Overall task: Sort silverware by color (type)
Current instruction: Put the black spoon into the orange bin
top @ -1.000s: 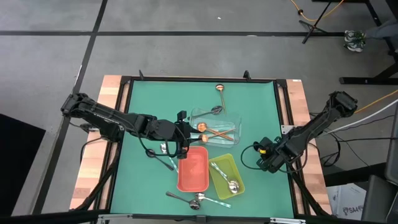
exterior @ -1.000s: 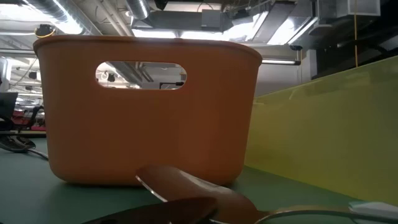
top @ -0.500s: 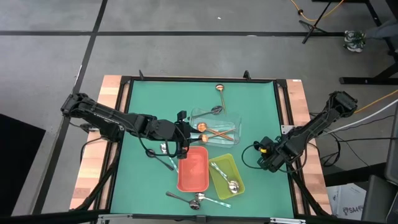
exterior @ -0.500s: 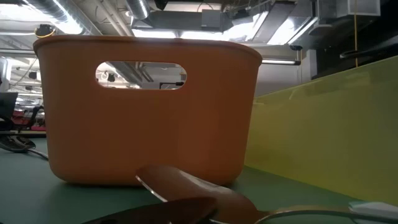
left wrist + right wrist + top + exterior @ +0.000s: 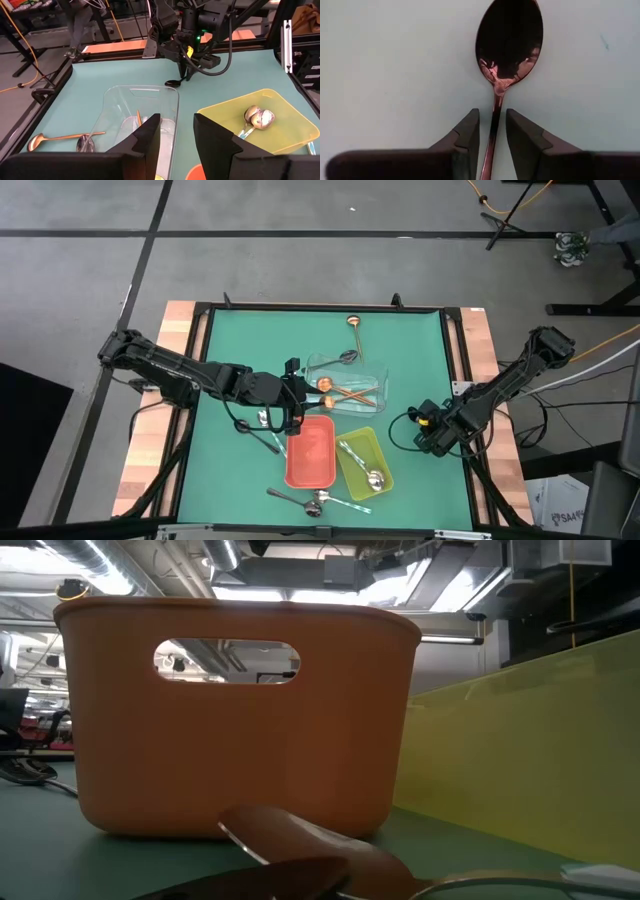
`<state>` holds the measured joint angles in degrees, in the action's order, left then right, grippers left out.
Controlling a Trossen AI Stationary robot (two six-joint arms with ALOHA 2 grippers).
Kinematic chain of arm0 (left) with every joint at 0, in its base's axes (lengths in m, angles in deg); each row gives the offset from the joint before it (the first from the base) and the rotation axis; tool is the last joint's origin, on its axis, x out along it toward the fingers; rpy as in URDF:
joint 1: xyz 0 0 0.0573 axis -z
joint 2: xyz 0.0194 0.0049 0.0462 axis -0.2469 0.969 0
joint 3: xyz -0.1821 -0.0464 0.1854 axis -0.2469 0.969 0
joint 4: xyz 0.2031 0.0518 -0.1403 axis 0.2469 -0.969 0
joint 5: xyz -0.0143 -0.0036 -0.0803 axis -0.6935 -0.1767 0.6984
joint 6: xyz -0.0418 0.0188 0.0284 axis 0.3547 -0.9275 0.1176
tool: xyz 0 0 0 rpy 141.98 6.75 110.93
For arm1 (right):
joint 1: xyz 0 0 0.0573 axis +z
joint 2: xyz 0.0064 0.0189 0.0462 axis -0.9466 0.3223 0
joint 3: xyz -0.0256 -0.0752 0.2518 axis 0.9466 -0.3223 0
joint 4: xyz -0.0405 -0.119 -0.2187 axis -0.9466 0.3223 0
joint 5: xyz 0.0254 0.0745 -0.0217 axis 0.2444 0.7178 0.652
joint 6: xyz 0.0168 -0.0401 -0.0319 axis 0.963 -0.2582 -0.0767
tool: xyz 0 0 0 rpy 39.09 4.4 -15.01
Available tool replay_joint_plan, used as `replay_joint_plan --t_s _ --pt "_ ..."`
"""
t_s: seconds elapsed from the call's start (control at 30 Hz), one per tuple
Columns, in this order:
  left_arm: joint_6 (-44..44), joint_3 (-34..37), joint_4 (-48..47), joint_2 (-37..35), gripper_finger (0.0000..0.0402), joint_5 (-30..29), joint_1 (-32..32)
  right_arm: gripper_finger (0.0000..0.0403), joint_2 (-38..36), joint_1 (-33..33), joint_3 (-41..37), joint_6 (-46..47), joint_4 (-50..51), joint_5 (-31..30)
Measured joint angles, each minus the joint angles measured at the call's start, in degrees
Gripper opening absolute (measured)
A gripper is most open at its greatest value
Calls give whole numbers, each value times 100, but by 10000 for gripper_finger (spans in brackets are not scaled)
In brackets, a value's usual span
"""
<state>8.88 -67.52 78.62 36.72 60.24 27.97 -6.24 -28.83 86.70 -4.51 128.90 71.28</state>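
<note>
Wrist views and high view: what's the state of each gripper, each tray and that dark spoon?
right gripper: open, fingers straddling the dark spoon's handle.
dark spoon: flat on the mat, not yet clamped.
left gripper: open, empty, by the clear tray.
clear tray: holds copper spoons.
yellow tray: holds silver spoons.
red tray: looks empty.

Both arms are showing as dark, near-black jointed links, the left arm (image 5: 180,373) looking slim and segmented and the right arm (image 5: 505,388) carrying black cables that are looping beside its wrist. A green light and a small yellow tag are showing on the right arm's wrist housing (image 5: 192,30). Each gripper's fingers (image 5: 465,135) are appearing as matte black wedges narrowing to angular tips.
</note>
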Motion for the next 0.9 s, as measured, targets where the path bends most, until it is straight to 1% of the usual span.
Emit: replay_joint_plan --t_s 0.23,0.3,0.47,0.7,0.9 --pt "-2 0 0 0 111 1 29 18 2 0 0 -2 15 0" --pt "-2 0 0 0 111 -1 60 6 2 0 0 -4 20 -45" --pt "-2 0 -3 -3 111 -1 224 12 2 0 -2 -4 14 -79" --pt "180 0 -110 -172 111 4 574 4 4 0 -2 -15 -28 13" --pt "670 -2 -670 -433 111 1 849 1 13 -4 146 -395 -113 97"
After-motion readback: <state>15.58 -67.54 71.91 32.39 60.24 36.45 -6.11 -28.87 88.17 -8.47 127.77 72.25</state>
